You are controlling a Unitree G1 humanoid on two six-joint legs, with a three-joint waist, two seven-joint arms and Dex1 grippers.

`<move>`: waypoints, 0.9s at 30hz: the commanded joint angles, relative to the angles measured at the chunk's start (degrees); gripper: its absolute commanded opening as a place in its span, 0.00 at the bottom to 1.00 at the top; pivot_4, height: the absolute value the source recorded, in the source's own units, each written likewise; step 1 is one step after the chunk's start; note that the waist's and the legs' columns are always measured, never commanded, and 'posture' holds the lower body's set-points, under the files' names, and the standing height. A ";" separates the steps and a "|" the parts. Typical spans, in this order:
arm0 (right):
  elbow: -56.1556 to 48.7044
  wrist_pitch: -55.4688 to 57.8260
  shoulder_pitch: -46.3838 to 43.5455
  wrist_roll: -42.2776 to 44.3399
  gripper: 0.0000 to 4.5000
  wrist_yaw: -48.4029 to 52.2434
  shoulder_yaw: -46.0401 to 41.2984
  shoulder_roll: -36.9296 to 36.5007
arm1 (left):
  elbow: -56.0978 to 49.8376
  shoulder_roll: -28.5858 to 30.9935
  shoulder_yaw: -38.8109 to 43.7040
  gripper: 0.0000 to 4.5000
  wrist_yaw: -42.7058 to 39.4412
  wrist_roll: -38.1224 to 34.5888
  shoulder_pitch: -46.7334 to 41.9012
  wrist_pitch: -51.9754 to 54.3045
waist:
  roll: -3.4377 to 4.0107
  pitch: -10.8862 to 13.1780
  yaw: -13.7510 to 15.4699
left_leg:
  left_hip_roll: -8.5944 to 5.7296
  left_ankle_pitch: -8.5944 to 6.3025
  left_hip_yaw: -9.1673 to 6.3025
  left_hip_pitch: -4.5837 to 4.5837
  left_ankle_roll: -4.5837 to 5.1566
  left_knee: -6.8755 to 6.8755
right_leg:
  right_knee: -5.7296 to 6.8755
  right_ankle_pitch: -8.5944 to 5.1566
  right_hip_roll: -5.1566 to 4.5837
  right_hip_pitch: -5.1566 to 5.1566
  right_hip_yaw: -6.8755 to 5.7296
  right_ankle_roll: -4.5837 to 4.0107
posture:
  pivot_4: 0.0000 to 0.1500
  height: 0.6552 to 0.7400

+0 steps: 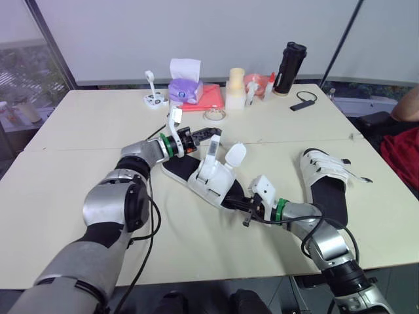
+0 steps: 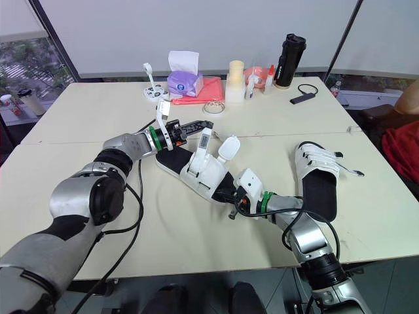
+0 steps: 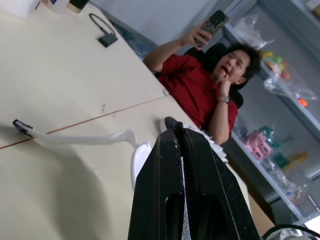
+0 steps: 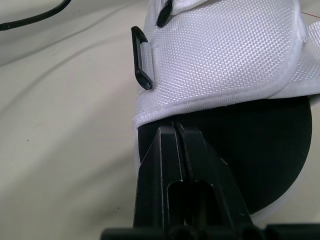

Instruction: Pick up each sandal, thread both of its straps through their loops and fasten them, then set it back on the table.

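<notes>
A white sandal with a black sole (image 1: 209,180) lies mid-table, two of its straps (image 1: 214,154) standing up. My left gripper (image 1: 204,135) is at the sandal's far end, shut on a thin white strap (image 3: 85,138) that trails off to a black loop (image 3: 21,127). My right gripper (image 1: 239,200) is shut on the edge of the black sole (image 4: 260,150) at the sandal's near end, just under the white woven upper (image 4: 225,55). The second sandal (image 1: 325,178) lies flat on the right side of the table, apart from both grippers.
Along the far edge stand a purple tissue box (image 1: 185,88), a red cloth (image 1: 211,97), a cream cup (image 1: 236,88), small bottles (image 1: 256,85) and a black flask (image 1: 290,67). A tape roll (image 1: 215,115) and a black gadget (image 1: 303,103) lie nearer. A person in red (image 3: 200,85) sits at the right.
</notes>
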 commanded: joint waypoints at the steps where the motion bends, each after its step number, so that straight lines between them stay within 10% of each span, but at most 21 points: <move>1: 2.98 2.90 2.04 -1.55 0.00 0.56 2.72 0.17 | -2.48 0.66 1.83 0.01 -1.81 -1.83 -3.99 -0.24 | 0.00 0.00 0.03 | 0.00 0.00 0.00 0.00 0.00 0.00 | 0.00 0.00 0.00 0.00 0.00 0.00 | 1.00 1.00; 27: -1.28 4.48 5.74 -1.22 0.00 -1.36 2.90 0.25 | 0.14 -4.68 -4.70 0.01 7.83 9.59 -0.86 -7.06 | 0.00 -0.01 -0.03 | 0.00 0.00 0.00 0.00 0.00 -0.01 | 0.02 -0.01 0.00 -0.01 0.00 0.01 | 1.00 1.00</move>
